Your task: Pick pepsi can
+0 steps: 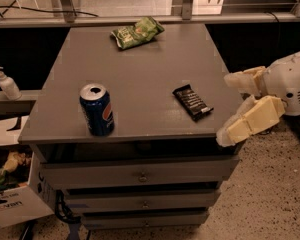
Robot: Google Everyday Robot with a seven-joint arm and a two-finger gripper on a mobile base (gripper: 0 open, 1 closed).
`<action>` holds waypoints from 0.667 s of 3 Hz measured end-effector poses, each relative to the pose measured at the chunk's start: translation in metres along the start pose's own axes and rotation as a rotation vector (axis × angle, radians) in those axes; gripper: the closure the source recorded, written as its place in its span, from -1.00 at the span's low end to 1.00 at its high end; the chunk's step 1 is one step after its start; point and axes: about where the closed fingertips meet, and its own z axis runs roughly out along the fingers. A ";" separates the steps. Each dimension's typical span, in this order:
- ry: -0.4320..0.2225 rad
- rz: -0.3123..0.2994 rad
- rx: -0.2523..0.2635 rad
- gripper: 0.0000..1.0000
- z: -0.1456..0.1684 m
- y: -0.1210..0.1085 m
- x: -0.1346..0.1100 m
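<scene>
found gripper (225,108) off the table's (140,79) right edge — fingers (250,121) spread wide, empty, well apart from upright pepsi can (97,110).

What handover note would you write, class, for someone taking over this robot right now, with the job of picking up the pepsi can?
The gripper is open and empty, at the right front edge of the cabinet top, touching nothing on it.
The pepsi can stands upright near the front left edge, not yet grasped.
A black wrapper lies between gripper and can; a green crisp bag lies at the back.
Done: nothing grasped. Left: reach across to the can, close on it, lift.
</scene>
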 end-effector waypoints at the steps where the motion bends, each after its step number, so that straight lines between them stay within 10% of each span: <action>1: -0.110 -0.037 0.005 -1.00 0.018 -0.004 -0.005; 2: -0.193 -0.090 0.031 -1.00 0.044 -0.013 -0.019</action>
